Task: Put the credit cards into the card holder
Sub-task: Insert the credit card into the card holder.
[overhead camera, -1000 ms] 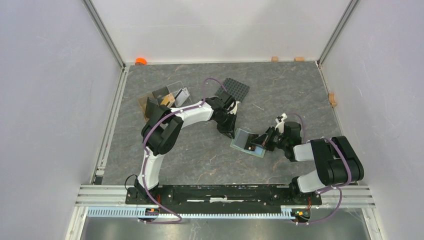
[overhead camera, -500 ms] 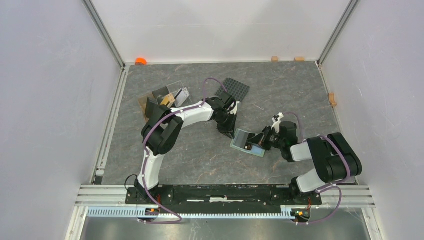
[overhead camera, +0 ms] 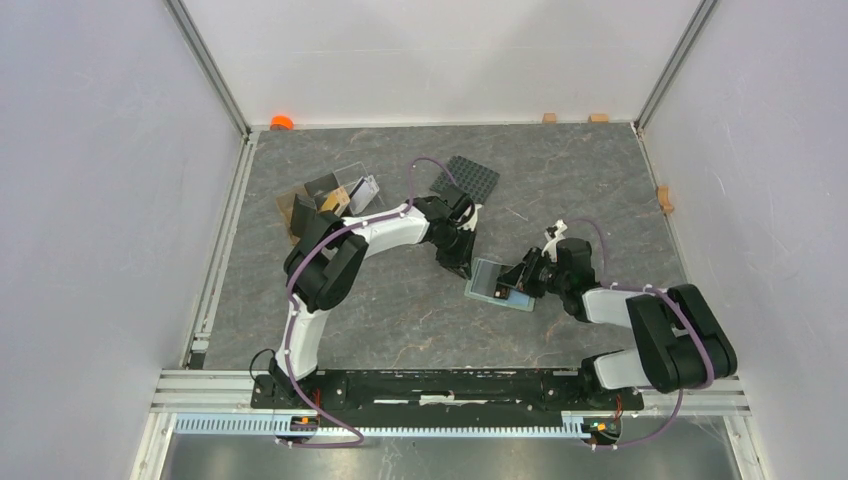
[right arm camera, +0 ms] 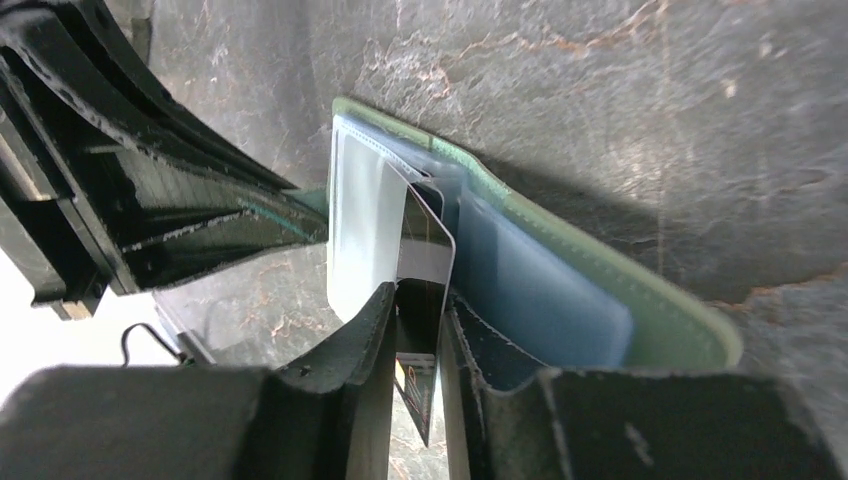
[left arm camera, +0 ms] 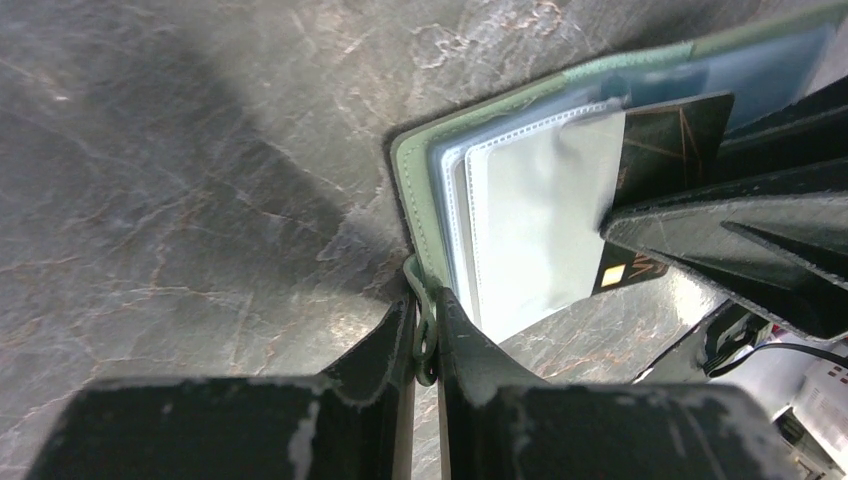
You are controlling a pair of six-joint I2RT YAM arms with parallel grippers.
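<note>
The card holder (overhead camera: 492, 283) lies open on the table, sage-green outside, with clear and blue sleeves inside. My left gripper (overhead camera: 463, 261) is shut on the green loop at its edge (left arm camera: 427, 335). My right gripper (overhead camera: 521, 284) is opening around a black credit card (right arm camera: 425, 250). The card's far end sits between the holder's clear sleeves (left arm camera: 670, 135). The holder's green edge shows in the left wrist view (left arm camera: 412, 185) and in the right wrist view (right arm camera: 640, 300). More cards lie in the brown tray (overhead camera: 300, 203) at the back left, one white-grey (overhead camera: 363, 188) and one tan (overhead camera: 336, 197).
A black studded plate (overhead camera: 466, 180) lies just beyond the left gripper. An orange object (overhead camera: 282, 122) sits in the back left corner. Small wooden blocks stand along the back wall (overhead camera: 549, 118) and the right wall (overhead camera: 664, 198). The two grippers are close together over the holder.
My right gripper has moved left towards the holder with the black card, and the card sits deeper among the sleeves. The left gripper has kept its hold and barely moved.
</note>
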